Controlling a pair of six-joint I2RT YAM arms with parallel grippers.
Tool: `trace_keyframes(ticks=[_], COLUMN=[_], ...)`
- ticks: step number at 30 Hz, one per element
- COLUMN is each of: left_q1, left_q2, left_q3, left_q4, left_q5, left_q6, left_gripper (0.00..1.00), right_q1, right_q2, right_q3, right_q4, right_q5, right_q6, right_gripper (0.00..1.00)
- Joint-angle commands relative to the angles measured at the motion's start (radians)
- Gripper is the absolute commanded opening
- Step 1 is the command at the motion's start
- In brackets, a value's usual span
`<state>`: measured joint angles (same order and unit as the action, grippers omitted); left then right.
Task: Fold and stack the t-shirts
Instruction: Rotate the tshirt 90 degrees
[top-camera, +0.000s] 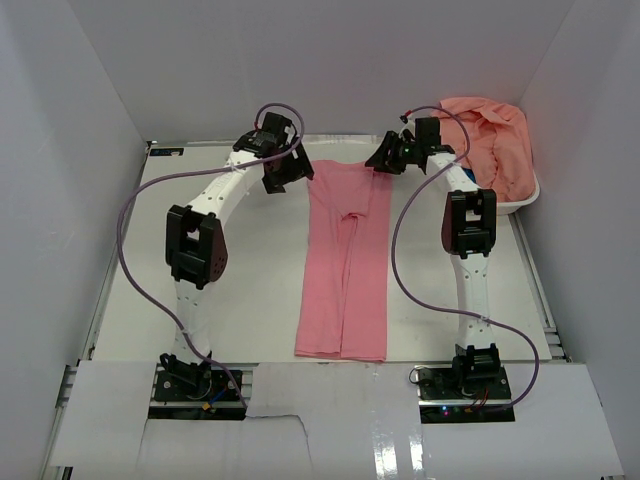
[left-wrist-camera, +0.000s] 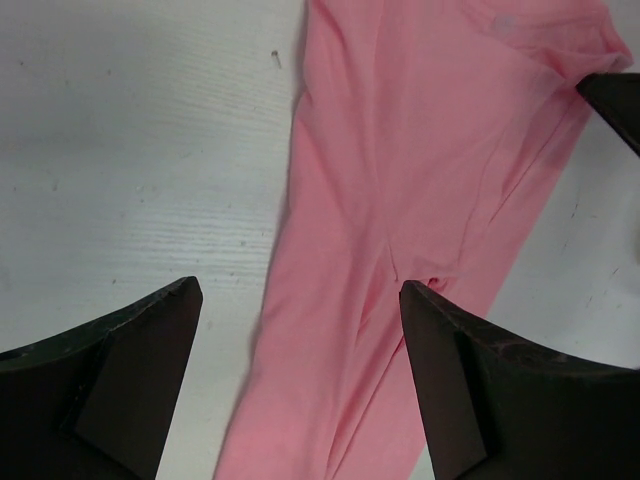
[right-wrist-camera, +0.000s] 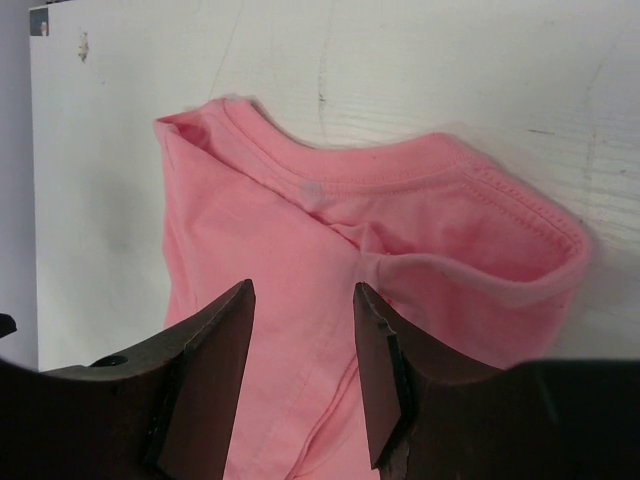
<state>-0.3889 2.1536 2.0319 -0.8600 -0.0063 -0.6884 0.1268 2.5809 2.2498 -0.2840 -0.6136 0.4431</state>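
1 t-shirt (top-camera: 343, 270) lies as long strip, sides folded in; left gripper (left-wrist-camera: 300, 295) open over far left edge, right gripper (right-wrist-camera: 303, 300) open over collar (right-wrist-camera: 400, 185), likely poised for crosswise fold.

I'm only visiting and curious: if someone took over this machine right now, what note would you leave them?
Left gripper: open, over the far left corner of the rose-pink cloth t-shirt.
Right gripper: open, over its collar.
That shirt lies on the white table, folded lengthwise into a long strip.
Salmon-peach cloth shirts sit heaped in the white plastic basket, far right.
Done: lengthwise folds. Left: fold the strip crosswise, start a stack, repeat for the heap.
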Motion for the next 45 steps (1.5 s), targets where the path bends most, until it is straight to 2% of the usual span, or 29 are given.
trace_keyframes(ticks=[1, 8, 18, 24, 32, 36, 37, 45], left_q1=[0.004, 0.005, 0.005, 0.005, 0.018, 0.033, 0.033, 0.033], left_q2=[-0.002, 0.063, 0.239, 0.295, 0.262, 0.27, 0.276, 0.33], left_q3=[0.04, 0.03, 0.158, 0.192, 0.142, 0.175, 0.189, 0.232], left_q4=[0.114, 0.324, 0.423, 0.447, 0.578, 0.593, 0.587, 0.613], left_q5=[-0.009, 0.106, 0.201, 0.1, -0.038, -0.027, -0.02, 0.002], left_q6=[0.036, 0.098, 0.158, 0.162, 0.148, 0.127, 0.127, 0.122], left_gripper=[0.91, 0.91, 0.91, 0.91, 0.86, 0.79, 0.75, 0.7], right_q1=[0.0, 0.008, 0.019, 0.02, 0.022, 0.022, 0.022, 0.022], right_q2=[0.01, 0.08, 0.094, 0.071, 0.042, 0.027, 0.022, 0.018], right_q3=[-0.025, -0.007, -0.044, -0.081, -0.14, -0.159, -0.162, -0.171], right_q4=[0.078, 0.108, 0.12, 0.126, 0.128, 0.124, 0.121, 0.12], right_q5=[0.024, 0.057, 0.038, 0.031, 0.02, 0.034, 0.04, 0.035], right_q6=[0.005, 0.023, 0.031, 0.011, -0.018, -0.037, -0.043, -0.046], right_gripper=[0.51, 0.51, 0.51, 0.51, 0.5, 0.5, 0.5, 0.51])
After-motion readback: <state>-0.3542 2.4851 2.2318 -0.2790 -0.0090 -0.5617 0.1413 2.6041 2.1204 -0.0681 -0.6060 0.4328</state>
